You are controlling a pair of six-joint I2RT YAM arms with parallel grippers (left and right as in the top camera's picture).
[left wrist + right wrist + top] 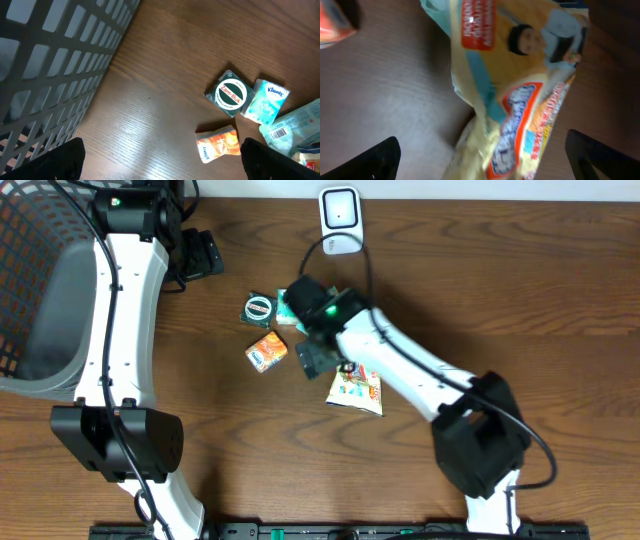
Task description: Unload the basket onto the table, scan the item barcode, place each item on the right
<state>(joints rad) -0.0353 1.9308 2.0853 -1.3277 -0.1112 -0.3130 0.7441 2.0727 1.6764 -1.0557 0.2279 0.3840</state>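
Yellow snack bag [520, 100] under spread right hand [482, 157], left hand [162, 161] spread, Zam-Buk tin [230, 94], Kleenex pack [267, 101]

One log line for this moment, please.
left gripper: open, beside basket | right gripper: open, over yellow packet | packet: lying on table | scanner: at far edge

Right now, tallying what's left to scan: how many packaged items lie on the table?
5. Zam-Buk tin, Kleenex pack beside it, orange packet nearer the robot, barcoded clear bag by the Kleenex, yellow snack bag under the right arm. The arm may hide more.
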